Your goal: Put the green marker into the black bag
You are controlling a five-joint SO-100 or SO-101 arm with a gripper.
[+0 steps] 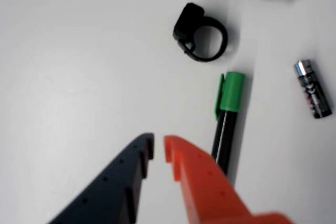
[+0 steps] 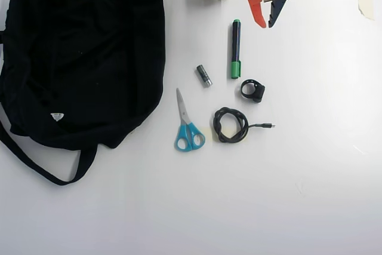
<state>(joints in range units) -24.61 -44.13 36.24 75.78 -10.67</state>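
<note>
Wrist view: the gripper (image 1: 158,148) hangs over bare table, jaws barely parted and holding nothing; the marker (image 1: 227,119) lies just right of the orange finger. Overhead view: marker (image 2: 236,49) lies beside the gripper (image 2: 266,24), well apart from the bag (image 2: 77,58) at left.

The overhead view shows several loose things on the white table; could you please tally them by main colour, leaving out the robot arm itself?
Black: 3 - the black bag, the coiled cable, the ring-shaped clip
Black with green: 1 - the green marker
Blue: 1 - the scissors
Grey: 1 - the battery
Total: 6
</note>
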